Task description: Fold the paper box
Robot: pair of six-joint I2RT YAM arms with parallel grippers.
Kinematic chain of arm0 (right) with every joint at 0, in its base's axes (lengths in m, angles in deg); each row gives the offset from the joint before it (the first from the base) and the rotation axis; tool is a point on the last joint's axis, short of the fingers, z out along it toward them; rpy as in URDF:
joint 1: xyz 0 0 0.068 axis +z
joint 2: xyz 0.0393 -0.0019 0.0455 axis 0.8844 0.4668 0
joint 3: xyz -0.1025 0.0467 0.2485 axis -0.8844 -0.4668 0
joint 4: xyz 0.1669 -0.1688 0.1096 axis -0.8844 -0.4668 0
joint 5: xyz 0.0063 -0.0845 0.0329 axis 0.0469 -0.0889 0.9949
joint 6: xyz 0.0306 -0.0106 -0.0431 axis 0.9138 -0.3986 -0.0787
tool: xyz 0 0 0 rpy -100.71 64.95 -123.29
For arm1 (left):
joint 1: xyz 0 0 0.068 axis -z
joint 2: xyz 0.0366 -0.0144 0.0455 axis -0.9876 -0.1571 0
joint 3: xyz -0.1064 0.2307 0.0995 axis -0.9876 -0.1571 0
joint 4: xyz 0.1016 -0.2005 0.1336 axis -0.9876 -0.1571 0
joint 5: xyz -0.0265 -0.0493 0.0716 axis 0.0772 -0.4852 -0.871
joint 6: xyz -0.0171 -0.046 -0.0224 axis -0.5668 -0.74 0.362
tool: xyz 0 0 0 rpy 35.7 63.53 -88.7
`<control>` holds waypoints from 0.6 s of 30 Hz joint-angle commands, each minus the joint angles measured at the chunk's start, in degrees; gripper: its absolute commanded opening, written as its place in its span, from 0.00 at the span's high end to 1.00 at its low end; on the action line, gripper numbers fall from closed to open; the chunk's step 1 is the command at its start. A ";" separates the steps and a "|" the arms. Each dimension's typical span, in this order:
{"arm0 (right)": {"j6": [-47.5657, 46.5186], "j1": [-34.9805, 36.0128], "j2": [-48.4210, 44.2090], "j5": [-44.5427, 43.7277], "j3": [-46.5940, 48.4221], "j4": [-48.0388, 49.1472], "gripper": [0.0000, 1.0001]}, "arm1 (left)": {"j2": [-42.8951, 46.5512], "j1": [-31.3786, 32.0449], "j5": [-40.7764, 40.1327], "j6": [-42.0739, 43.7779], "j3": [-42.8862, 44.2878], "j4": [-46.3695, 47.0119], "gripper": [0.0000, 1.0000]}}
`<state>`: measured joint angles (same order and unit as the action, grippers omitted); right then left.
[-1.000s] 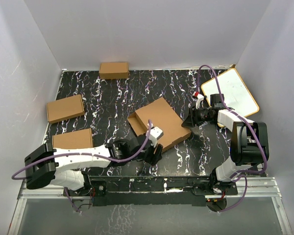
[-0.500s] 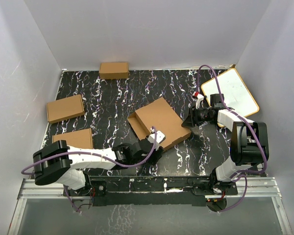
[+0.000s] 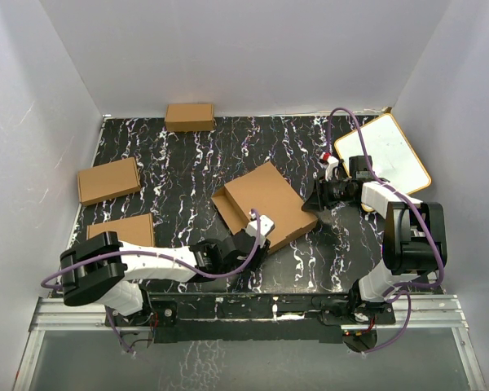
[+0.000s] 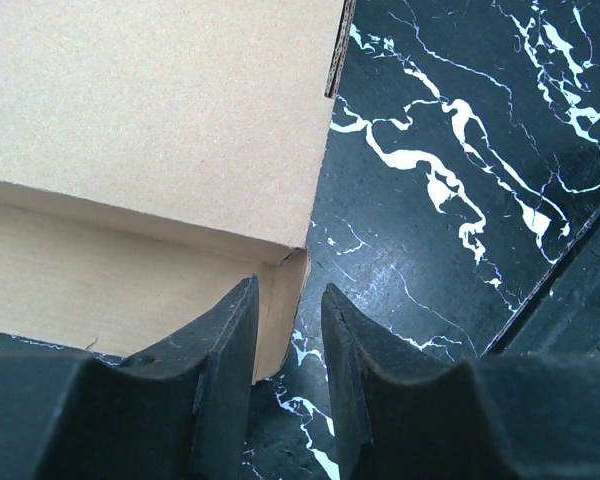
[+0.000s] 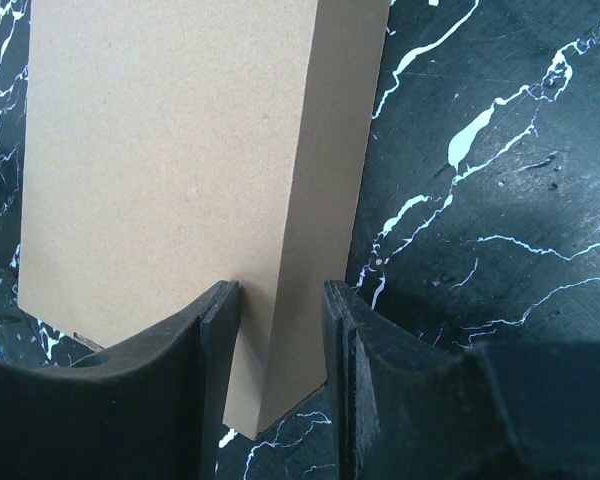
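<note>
Askew on dark marbled worktop (image 3: pixel 187 163): paper box (image 3: pixel 265 199), folded shallow. Left claw (image 3: pixel 259 241) at its near corner, right claw (image 3: pixel 311 204) at its right corner. Far box (image 3: pixel 189 116), left box (image 3: pixel 107 180), near-left box (image 3: pixel 121 230) well apart. White board (image 3: pixel 387 155) with tan rim far right.

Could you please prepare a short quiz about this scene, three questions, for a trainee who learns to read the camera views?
1. True or false: the right gripper is closed on an edge of the paper box.
2. How many smaller boxes lie on the table left of the paper box? A two; B three; C five.
3. Fill in: the white board is at the table's far ___ corner.
Key: 1 true; 2 B; 3 right.
</note>
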<state>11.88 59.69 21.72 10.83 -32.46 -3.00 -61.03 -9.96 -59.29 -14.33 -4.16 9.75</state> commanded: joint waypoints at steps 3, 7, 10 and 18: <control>-2.95 1.60 2.72 -7.11 -1.02 -1.64 0.58 | 0.67 -0.25 -0.74 -1.36 -0.43 1.14 0.69; -2.95 1.60 2.60 -7.11 -1.11 -1.56 0.58 | -0.38 -0.34 -1.58 -1.63 -0.03 0.72 0.68; -2.95 1.60 2.70 -7.11 -1.08 -1.58 0.58 | -1.12 -0.34 -2.21 -1.74 0.27 0.56 0.68; -2.95 1.60 2.77 -7.18 -1.02 -1.62 0.58 | -1.84 -0.43 -1.67 -2.39 0.23 1.60 0.76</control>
<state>11.88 59.78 21.72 10.77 -32.44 -3.00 -63.00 -10.03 -60.32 -15.97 -4.58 9.86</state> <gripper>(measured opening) 0.420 0.273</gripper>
